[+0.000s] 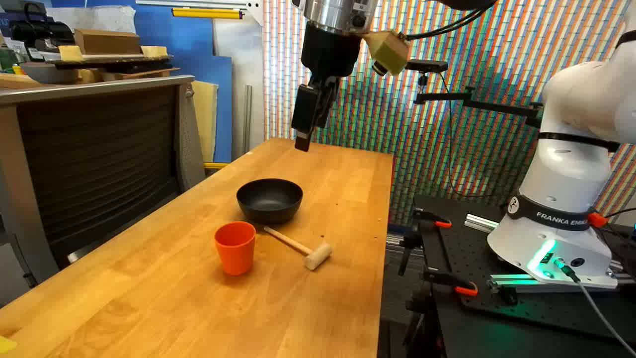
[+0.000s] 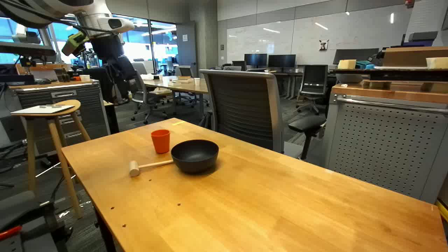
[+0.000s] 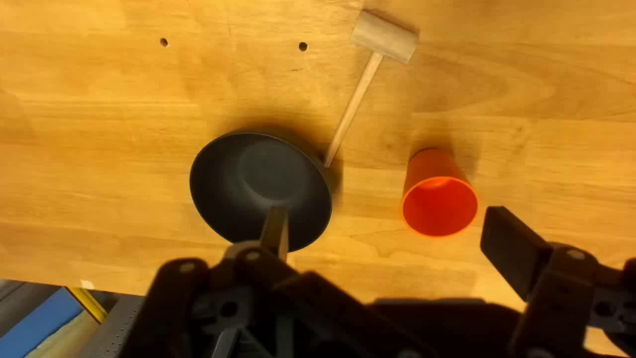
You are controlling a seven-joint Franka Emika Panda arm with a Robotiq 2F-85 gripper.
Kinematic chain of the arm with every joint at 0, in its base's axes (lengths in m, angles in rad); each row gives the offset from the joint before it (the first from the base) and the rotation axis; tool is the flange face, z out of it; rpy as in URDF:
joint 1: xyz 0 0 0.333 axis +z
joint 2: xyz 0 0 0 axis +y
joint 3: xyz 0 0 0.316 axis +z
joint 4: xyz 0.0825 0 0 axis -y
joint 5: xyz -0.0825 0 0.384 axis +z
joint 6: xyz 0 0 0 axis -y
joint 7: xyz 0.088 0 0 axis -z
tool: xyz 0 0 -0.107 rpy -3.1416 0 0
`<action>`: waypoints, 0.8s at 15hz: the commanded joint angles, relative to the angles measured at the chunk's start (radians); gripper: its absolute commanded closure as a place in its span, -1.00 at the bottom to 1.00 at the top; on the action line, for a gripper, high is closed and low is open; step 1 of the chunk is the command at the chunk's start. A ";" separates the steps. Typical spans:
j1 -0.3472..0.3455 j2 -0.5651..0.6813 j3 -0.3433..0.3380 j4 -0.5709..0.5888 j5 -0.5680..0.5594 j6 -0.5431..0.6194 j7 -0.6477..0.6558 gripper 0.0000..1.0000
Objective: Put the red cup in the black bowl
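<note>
The red cup point(image 1: 235, 251) stands upright on the wooden table, and it also shows in an exterior view point(image 2: 161, 141) and in the wrist view point(image 3: 439, 206). The black bowl point(image 1: 270, 201) stands upright beside it, apart from it, and is also in an exterior view point(image 2: 195, 156) and the wrist view point(image 3: 268, 174). The inside of the bowl looks empty. My gripper point(image 1: 309, 134) hangs well above the table, over neither thing closely. In the wrist view my gripper point(image 3: 387, 216) has its fingers wide apart with nothing between them. One fingertip overlaps the view of the bowl.
A small wooden mallet point(image 1: 300, 247) lies by the bowl, its handle end close to the bowl's side. An office chair point(image 2: 243, 108) stands at the table's edge. The wooden table point(image 2: 280, 206) bears the cup, bowl and mallet.
</note>
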 commanded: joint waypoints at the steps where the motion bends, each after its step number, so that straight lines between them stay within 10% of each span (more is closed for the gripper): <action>1: 0.044 0.004 -0.043 0.004 -0.014 -0.003 0.009 -1.00; 12: 0.062 0.321 -0.095 0.235 -0.038 0.088 0.157 -1.00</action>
